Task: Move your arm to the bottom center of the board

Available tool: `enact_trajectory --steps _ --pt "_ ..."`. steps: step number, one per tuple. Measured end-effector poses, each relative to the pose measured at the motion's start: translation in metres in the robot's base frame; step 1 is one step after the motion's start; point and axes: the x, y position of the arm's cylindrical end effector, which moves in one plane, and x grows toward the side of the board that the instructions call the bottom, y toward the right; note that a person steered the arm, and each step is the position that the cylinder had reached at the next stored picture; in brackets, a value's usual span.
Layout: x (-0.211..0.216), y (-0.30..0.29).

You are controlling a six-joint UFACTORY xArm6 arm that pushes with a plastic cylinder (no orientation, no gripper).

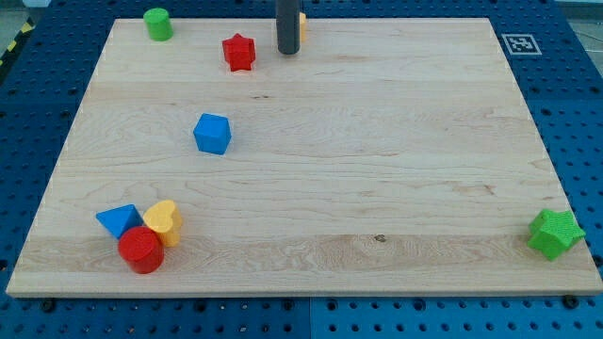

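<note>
Quick count of what's sitting on the worktop (377,188): eight blocks I can make out. Two red: a star (239,52) and a cylinder (141,250). Two blue: a cube (212,133) and a triangle (118,220). Two green: a cylinder (157,24) and a star (554,234). Two yellow: a heart (165,222) and one partly hidden behind the rod.

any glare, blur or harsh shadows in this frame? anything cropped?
Camera view: even, soft lighting, no glare on the wooden board; blocks sharp, e.g. blue cube and green star, with only faint shadows. The rod is cropped by the view's top; my tip sits right of the red star.
</note>
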Motion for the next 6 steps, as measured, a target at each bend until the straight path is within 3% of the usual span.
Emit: enact_trajectory --steps 1,2,6 --pt "0.013 0.004" --pt "0.055 0.013" --pt "0.346 0.023"
